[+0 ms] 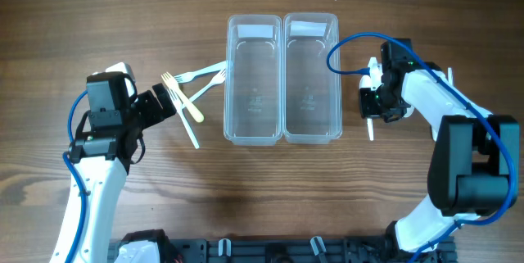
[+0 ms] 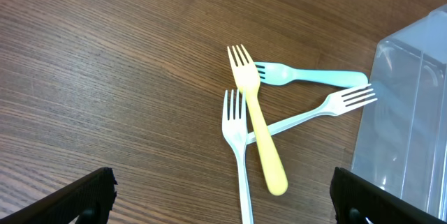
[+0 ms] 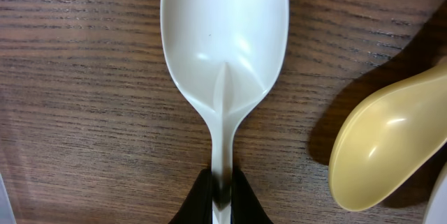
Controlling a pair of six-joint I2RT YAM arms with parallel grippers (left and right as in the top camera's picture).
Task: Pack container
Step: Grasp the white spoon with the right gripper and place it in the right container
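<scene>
Wood-grain table (image 1: 98, 17) filled my overhead feed, and at its middle two clear tubs stood side by side, touching along their long walls: the left tub (image 1: 254, 83) and the right tub (image 1: 312, 83). My left gripper (image 1: 169, 102) hovered just left of the left tub, jaws spread wide and released, over a loose heap of forks. On the left wrist feed a yellow fork (image 2: 260, 137) lay across the handle of a first white fork (image 2: 318, 110), whose tines pointed at the tub's wall. A second white fork (image 2: 239, 161) lay just beside the yellow one, and a pale blue fork (image 2: 311, 77) lay beyond them. My right gripper (image 3: 222, 203) sat just right of the right tub, clenched on the handle of a white spoon (image 3: 223, 42) lying bowl-up on the wood. A cream spoon (image 3: 387, 147) lay close beside it; whether the two touched I could not tell from that tight view.
</scene>
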